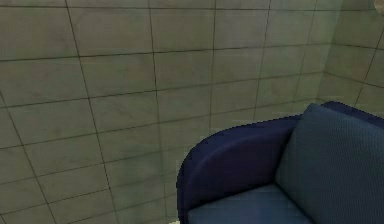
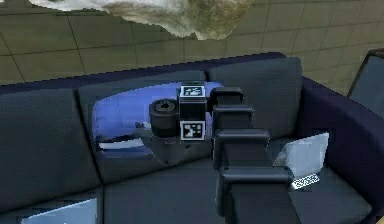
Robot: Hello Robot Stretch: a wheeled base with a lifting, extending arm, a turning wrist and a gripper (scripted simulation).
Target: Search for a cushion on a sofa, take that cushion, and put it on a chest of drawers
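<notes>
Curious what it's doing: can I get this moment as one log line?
arm: extended toward sofa | gripper: at blue cushion | cushion: lying against sofa back | holding: cannot tell

Cushion (image 2: 120,120) rests on the sofa (image 2: 50,135), pincer (image 2: 160,138) before it.

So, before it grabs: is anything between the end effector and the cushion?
Nothing visible does. The end effector is right at the blue cushion, which leans on the back of the sofa; whether they touch cannot be told.
</notes>
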